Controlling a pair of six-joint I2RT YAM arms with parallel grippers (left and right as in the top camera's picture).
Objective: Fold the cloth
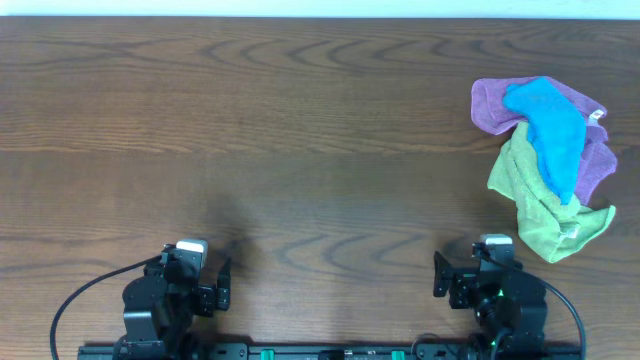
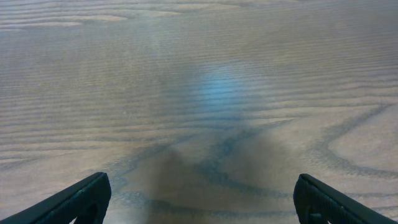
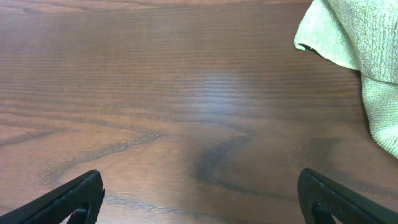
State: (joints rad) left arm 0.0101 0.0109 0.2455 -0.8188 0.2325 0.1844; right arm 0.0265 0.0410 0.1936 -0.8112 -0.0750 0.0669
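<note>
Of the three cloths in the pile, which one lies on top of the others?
The sky-blue cloth: it drapes over both the purple cloth and the lime-green cloth, which are partly hidden beneath it.

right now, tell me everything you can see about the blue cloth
The blue cloth is bright sky blue, plain, soft and fuzzy-looking like microfibre. It is unfolded, crumpled into a long bunched strip. It lies on top of a heap at the far right of the table, draped over the purple cloth at its upper end and the lime-green cloth at its lower end. It seems to rest on them, not on the wood. Only the overhead view shows it.
</note>
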